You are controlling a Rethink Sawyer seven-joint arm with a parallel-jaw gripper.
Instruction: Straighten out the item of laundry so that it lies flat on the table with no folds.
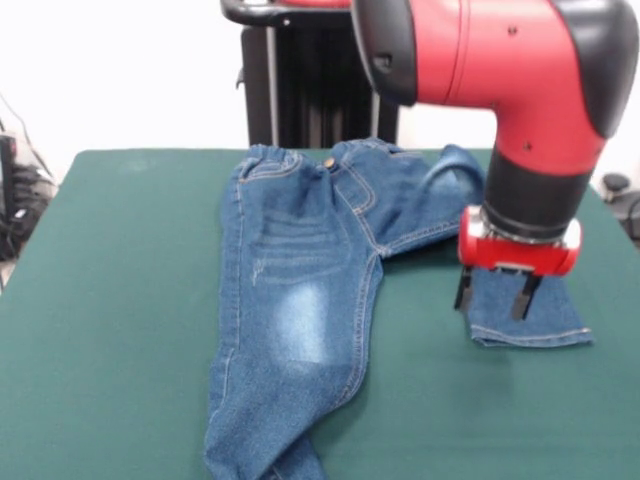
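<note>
The jeans [300, 290] lie on the green table [110, 300], waistband toward the far edge, one leg running straight down the picture toward the near edge with its hem bunched and partly cut off by the frame. The other leg is thrown out sideways and doubled over at about the knee, so its lower part and hem lie well apart from the first leg, under the arm. The gripper [496, 290] hangs over that hem end with its two fingers apart, tips at or just above the denim, holding nothing; contact cannot be confirmed. This placement suggests the hem end is the chosen pick point for drawing the bent leg out straight. The folded ridge at the knee and the bunched hem remain to be cleared. The black stand [300, 80] behind the table stands clear of the cloth; nothing else obstructs the work
</note>
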